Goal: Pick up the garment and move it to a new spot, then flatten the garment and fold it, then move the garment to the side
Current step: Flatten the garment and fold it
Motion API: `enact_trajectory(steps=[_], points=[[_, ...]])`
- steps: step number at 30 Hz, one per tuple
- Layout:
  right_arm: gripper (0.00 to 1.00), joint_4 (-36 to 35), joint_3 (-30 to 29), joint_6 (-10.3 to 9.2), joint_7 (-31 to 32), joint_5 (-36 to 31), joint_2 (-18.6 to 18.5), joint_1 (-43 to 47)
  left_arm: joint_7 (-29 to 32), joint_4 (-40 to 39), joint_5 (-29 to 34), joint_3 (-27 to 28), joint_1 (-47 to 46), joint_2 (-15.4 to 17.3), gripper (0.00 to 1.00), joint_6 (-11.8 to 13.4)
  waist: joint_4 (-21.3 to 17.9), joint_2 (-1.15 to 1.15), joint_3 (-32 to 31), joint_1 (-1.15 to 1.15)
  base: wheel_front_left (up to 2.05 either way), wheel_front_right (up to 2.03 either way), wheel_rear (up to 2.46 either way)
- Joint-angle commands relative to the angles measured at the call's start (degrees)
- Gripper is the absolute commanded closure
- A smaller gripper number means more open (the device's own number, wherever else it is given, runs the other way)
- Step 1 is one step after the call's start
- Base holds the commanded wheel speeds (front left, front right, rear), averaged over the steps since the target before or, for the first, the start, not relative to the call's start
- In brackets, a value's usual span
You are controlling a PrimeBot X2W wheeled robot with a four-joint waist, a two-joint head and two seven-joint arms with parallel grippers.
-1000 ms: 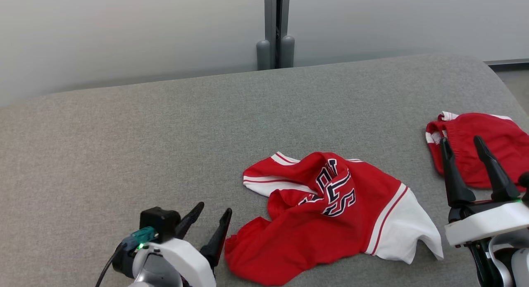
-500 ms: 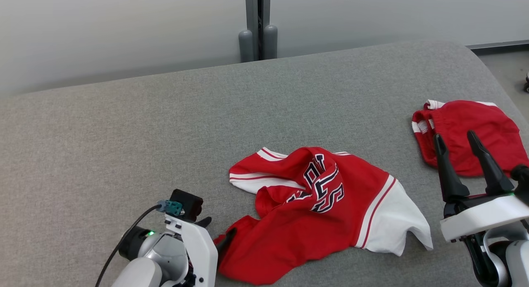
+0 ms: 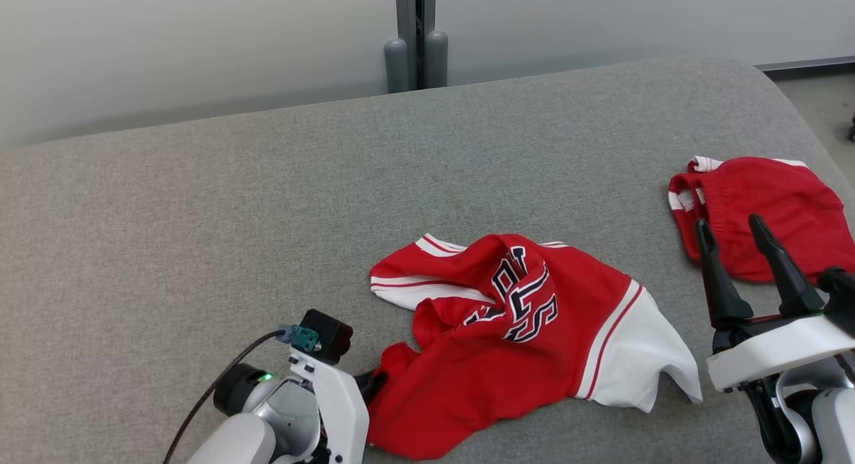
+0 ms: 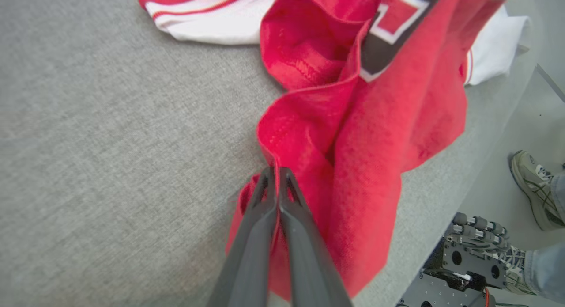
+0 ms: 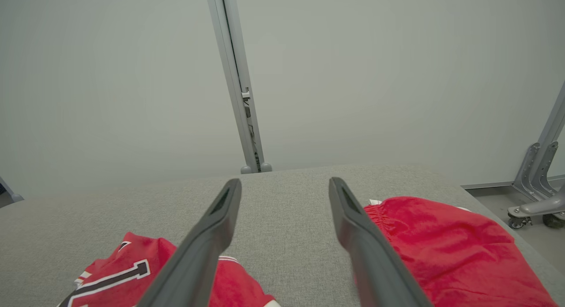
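The garment [image 3: 521, 337], a crumpled red jersey with white sleeves and dark lettering, lies near the front middle of the grey padded table [image 3: 200, 217]. My left gripper [image 3: 373, 384] is at its lower-left hem. In the left wrist view the gripper [image 4: 276, 173] is shut, its two fingers pressed together on a fold of the red garment [image 4: 366, 134]. My right gripper [image 3: 730, 229] stands open above the table's right side, nothing between its fingers, seen too in its own wrist view [image 5: 284, 185], where the garment [image 5: 132, 271] lies at lower left.
A second red piece of clothing [image 3: 755, 210] with white trim lies at the table's right edge, behind my right gripper. A grey wall with a post [image 3: 415, 37] runs behind the table. A person's shoe [image 4: 532, 187] and a robot base stand on the floor by the table.
My left gripper moved right onto the garment's hem and closed on it, bunching the fold. The head camera shifted a little. The right gripper stayed open.
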Motion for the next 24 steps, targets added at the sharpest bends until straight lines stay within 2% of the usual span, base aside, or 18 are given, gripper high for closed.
enact_trajectory(steps=[1,5,11,13,15,21,24], points=[[0.0,0.05,-0.06,0.02,-0.31,-0.47,-0.23,-0.46,-0.57,-0.35,-0.06,0.11,-1.38,0.44,1.0,-0.06,0.11,0.0,-0.02,0.0,0.0,0.0,0.0],[0.0,0.47,-0.26,0.02,-0.58,-0.47,-0.04,-0.36,-4.41,-1.82,0.63,1.57,-2.54,0.57,1.0,0.51,0.71,0.0,-0.3,0.0,0.0,0.0,0.0],[0.0,0.82,-0.16,0.02,-0.77,-0.42,-0.08,-0.53,-10.93,-2.61,-0.49,8.28,-4.13,1.82,1.0,4.8,1.67,0.0,-0.59,0.0,0.0,0.0,0.0],[0.0,0.81,-0.1,0.02,-0.83,-0.39,-0.13,-0.58,-11.31,-2.1,-0.91,9.21,-4.07,2.21,1.0,5.42,1.74,0.0,-0.51,0.0,0.0,0.0,0.0],[0.0,0.59,0.08,0.02,-0.95,-0.26,-0.2,-0.82,-12.01,-0.36,-2.16,12.43,-3.6,3.46,1.0,7.35,1.75,0.0,0.02,0.0,0.0,0.0,0.0],[0.0,0.92,0.14,0.02,-1.31,0.13,-0.53,-1.01,-13.13,2.87,-6.14,19.12,-1.75,5.51,1.0,10.85,1.37,0.0,0.86,0.0,0.0,0.0,0.0],[0.0,1.31,0.07,0.02,-1.49,0.39,-0.66,-1.2,-14.25,3.69,-7.83,21.75,-1.01,6.08,1.0,11.88,1.18,0.0,1.1,0.0,0.0,0.0,0.0]])
